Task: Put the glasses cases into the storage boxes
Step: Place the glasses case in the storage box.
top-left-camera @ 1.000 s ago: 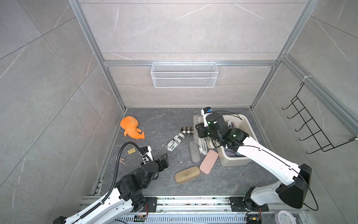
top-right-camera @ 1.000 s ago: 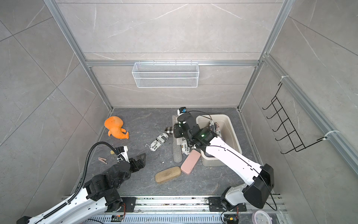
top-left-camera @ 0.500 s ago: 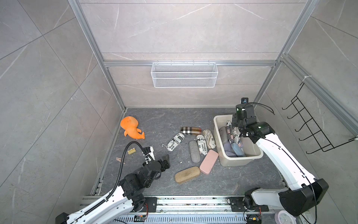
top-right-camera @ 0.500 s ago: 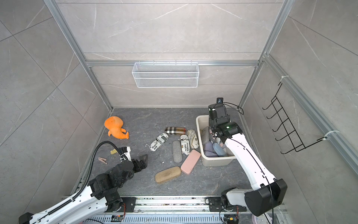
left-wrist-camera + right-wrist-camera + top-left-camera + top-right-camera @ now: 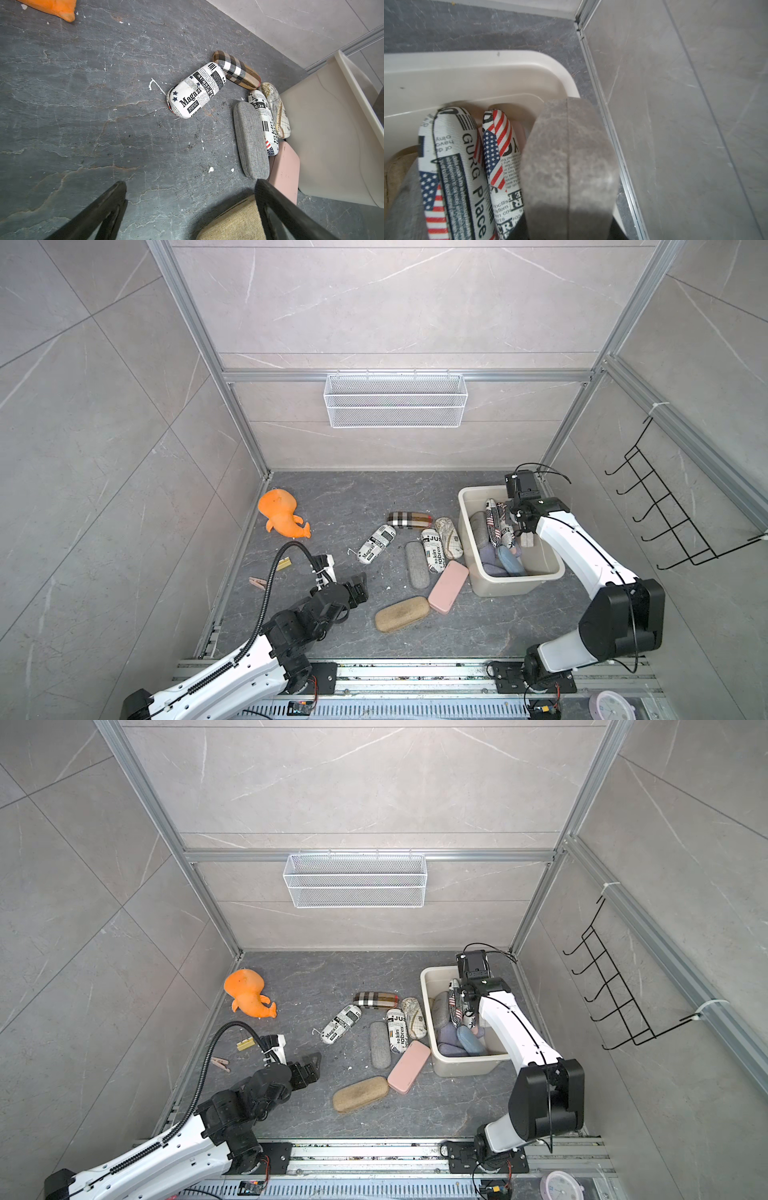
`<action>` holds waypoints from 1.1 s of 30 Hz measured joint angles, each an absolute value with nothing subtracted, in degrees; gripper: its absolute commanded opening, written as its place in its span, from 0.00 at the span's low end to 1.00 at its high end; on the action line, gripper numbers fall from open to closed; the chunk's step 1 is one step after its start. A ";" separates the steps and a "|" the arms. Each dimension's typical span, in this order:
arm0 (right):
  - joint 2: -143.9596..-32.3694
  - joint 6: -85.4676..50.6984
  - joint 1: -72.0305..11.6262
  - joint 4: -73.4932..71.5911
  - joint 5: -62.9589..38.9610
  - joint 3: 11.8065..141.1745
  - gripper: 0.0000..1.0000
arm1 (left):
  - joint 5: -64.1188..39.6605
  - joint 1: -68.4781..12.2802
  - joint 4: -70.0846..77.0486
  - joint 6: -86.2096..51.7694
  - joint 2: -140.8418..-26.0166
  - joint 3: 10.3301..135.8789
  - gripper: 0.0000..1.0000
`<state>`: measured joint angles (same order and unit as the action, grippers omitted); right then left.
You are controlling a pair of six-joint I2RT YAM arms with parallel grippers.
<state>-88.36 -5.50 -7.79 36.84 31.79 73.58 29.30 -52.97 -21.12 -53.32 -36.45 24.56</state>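
My right gripper (image 5: 522, 527) is shut on a grey-brown suede glasses case (image 5: 569, 162) and holds it over the far right corner of the cream storage box (image 5: 467, 526). Inside the box lie newspaper-and-flag print cases (image 5: 452, 166) with grey, lilac and blue ones (image 5: 510, 560). On the floor left of the box are plaid (image 5: 409, 519), newspaper (image 5: 377, 544), map-print (image 5: 449, 537), grey (image 5: 250, 141), pink (image 5: 448, 587) and tan (image 5: 401, 614) cases. Low over bare floor, my left gripper (image 5: 190, 184) stands open beside the tan case (image 5: 234, 224), holding nothing.
An orange plush toy (image 5: 282, 518) lies at the back left. A clothespin (image 5: 258, 583) and a small yellow piece (image 5: 284, 563) sit by the left wall. A white wire basket (image 5: 395, 402) hangs on the back wall, a black hook rack (image 5: 673, 514) on the right wall.
My right arm has swung right from over the floor cases to above the box's far right side, carrying the suede case. The left arm has barely moved.
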 measured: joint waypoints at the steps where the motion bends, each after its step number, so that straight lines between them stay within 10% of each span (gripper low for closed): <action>1: -89.03 -5.50 -7.49 36.86 31.22 73.60 0.37 | 29.04 -52.93 -20.97 -53.30 -37.01 24.88 0.98; 20: -93.97 -6.92 -6.68 35.92 23.31 77.43 0.62 | 22.65 -52.73 -18.61 -51.96 -49.17 31.59 0.98; 33: -71.29 -14.63 -12.23 36.67 13.50 69.95 0.66 | 13.02 -52.73 -25.41 -36.45 -64.97 44.49 0.97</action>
